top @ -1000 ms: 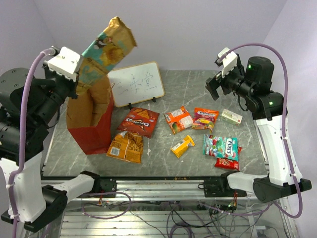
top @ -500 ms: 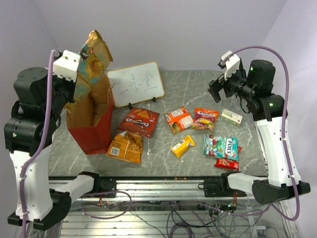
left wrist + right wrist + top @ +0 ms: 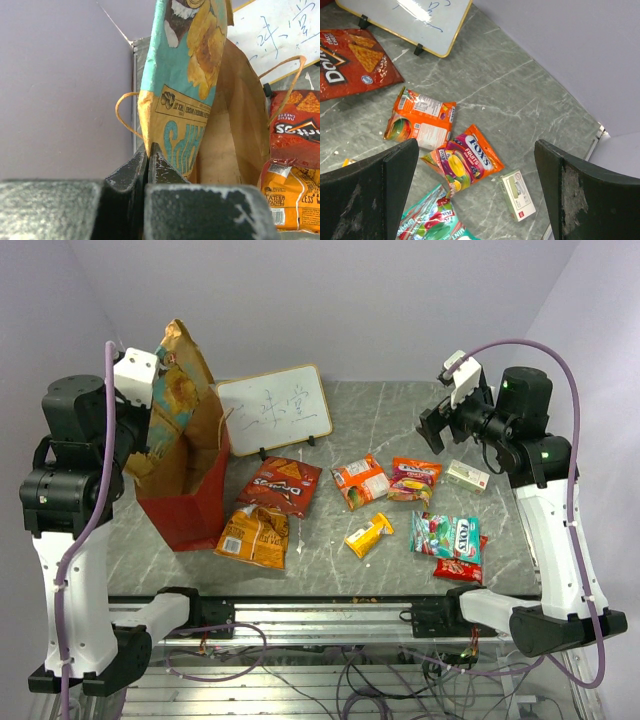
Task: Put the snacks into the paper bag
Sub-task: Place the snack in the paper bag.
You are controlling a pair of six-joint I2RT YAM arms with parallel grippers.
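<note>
One red paper bag stands upright at the left edge of the bench. One white board stands at the rear edge. One tall chip bag is upright at the paper bag's mouth, and the left claw is closed tight on its lower edge. Seven snacks lie flat: one Doritos bag and one orange chip bag beside the paper bag, one teal-white candy bag toward the right front corner, one orange packet, one Fox's packet, one red pack and one yellow pack. One small white box lies near the right edge. The right claw is wide open and holds nothing.
</note>
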